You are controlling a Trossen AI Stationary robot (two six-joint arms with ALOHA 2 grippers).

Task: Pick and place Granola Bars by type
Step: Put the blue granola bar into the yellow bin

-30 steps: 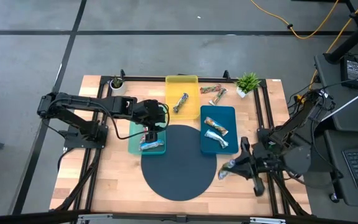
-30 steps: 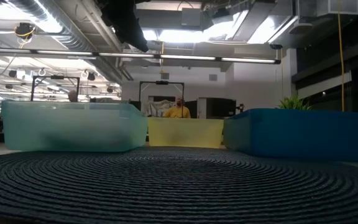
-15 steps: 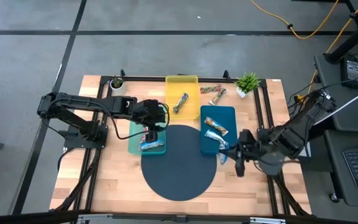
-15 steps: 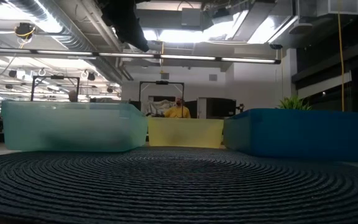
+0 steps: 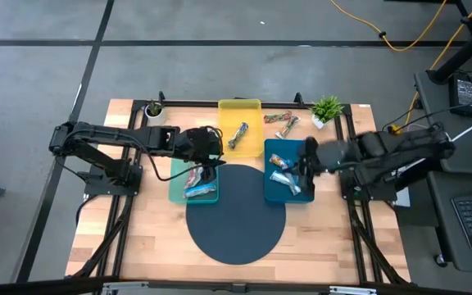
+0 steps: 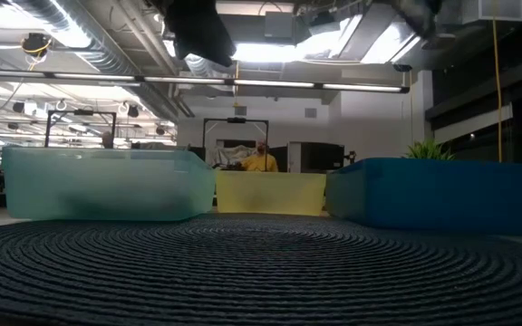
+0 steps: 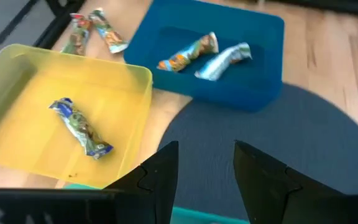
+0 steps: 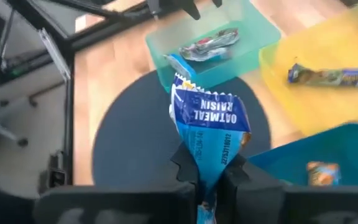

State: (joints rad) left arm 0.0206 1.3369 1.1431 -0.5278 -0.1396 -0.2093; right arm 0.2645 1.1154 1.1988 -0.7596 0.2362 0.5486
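My right gripper (image 5: 306,160) hangs over the blue tray (image 5: 288,197), shut on a blue-white granola bar (image 8: 207,118). Two bars (image 7: 188,53) (image 7: 224,61) lie in that blue tray. My left gripper (image 7: 204,168) stands open above the far end of the teal tray (image 5: 175,190), with nothing between its fingers. The teal tray holds a red-multicoloured bar (image 8: 207,45) and a blue-white one (image 5: 197,192). A brown-green bar (image 7: 79,127) lies in the yellow tray (image 5: 240,111). Two more bars (image 5: 281,121) lie on the wood beside a potted plant (image 5: 326,108). My right gripper pinches one end of the blue-white bar's wrapper (image 8: 205,163) between its two fingers. The fingers come slanting down from the table's right side. The rest of the bar sticks out beyond the fingertips, lifted clear above the trays and the mat.
A dark round mat (image 5: 236,215) covers the table's near middle, in front of the three trays. A second small plant (image 5: 152,108) stands at the far left corner. A black frame (image 5: 347,139) runs along the table's edges.
My right gripper has swung from the table's near right corner toward the far left and now hangs over the blue tray, carrying the blue-white bar. My left gripper has tipped up a little in place above the teal tray.
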